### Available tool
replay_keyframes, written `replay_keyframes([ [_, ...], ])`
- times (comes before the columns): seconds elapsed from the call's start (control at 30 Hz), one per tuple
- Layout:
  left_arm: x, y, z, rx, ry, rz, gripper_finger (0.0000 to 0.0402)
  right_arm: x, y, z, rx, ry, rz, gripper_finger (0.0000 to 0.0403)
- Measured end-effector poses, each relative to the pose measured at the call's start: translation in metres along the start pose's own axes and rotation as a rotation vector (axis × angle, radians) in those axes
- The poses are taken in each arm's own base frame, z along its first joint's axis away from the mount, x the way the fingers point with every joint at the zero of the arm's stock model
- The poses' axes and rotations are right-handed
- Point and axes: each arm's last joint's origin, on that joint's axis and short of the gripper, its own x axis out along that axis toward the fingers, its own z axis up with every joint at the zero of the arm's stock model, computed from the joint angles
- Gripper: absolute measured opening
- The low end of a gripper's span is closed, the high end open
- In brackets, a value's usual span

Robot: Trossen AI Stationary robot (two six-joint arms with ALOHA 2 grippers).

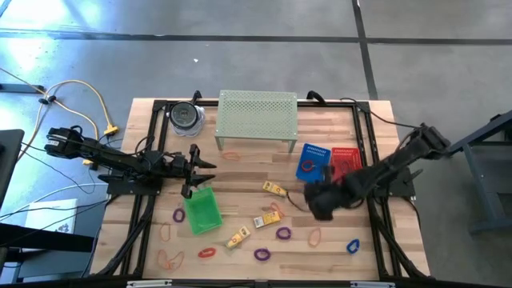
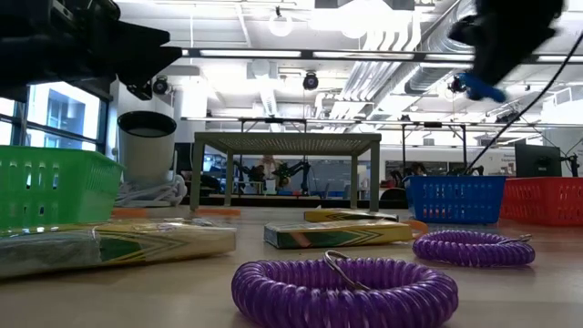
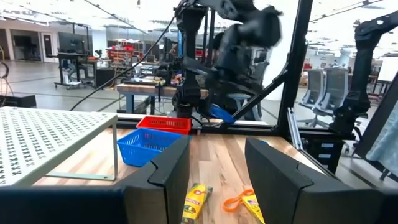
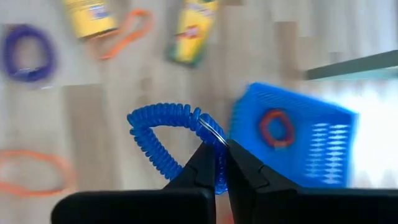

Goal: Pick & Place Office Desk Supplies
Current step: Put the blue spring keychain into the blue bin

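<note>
My right gripper [image 4: 221, 163] is shut on a blue coil loop [image 4: 163, 132] and hovers over the table beside the blue basket [image 4: 311, 146], which holds a red loop [image 4: 276, 127]. In the low view the loop [image 2: 480, 88] hangs under the raised gripper [image 2: 499, 41]. My left gripper [image 3: 217, 171] is open, level above the green basket [image 1: 202, 212]. Yellow packets [image 1: 274, 189] [image 1: 238, 238], purple loops [image 1: 283, 233] [image 1: 262, 254], orange loops [image 1: 170, 258] and another blue loop [image 1: 353, 246] lie flat on the wood. My right gripper pinches the blue loop's coil [image 4: 219, 177] between its two fingertips, just below the small metal ring [image 4: 212, 132]. The fingers come from above, pointing down. The loop is lifted clear of the table and hangs below the fingers.
A pale-green perforated shelf [image 1: 258, 116] stands on legs at the far side, with a round container [image 1: 186, 118] to its left. The red basket [image 1: 346, 162] sits to the right of the blue one [image 1: 314, 160]. A black frame [image 1: 152, 152] borders the table.
</note>
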Motion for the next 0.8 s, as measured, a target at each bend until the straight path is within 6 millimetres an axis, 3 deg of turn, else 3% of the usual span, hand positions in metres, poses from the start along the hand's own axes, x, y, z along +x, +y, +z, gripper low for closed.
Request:
replay_keyframes([
  [0.17,0.000,0.000,0.000,-0.041,0.003,0.000,0.0151,0.005,-0.046,0.002,0.070,-0.005,-0.015,0.0005],
  [0.3,0.000,0.000,-0.002,-0.048,0.015,-0.003,0.0151,0.027,-0.077,-0.009,0.157,0.029,0.017,0.0005],
  [0.57,0.000,0.000,-0.002,-0.047,0.021,-0.002,0.0151,0.089,-0.111,-0.029,0.310,0.062,0.086,0.0005],
  [0.8,0.000,0.000,-0.003,-0.048,0.025,-0.001,0.0151,0.112,-0.126,-0.033,0.384,0.140,0.086,0.0026],
])
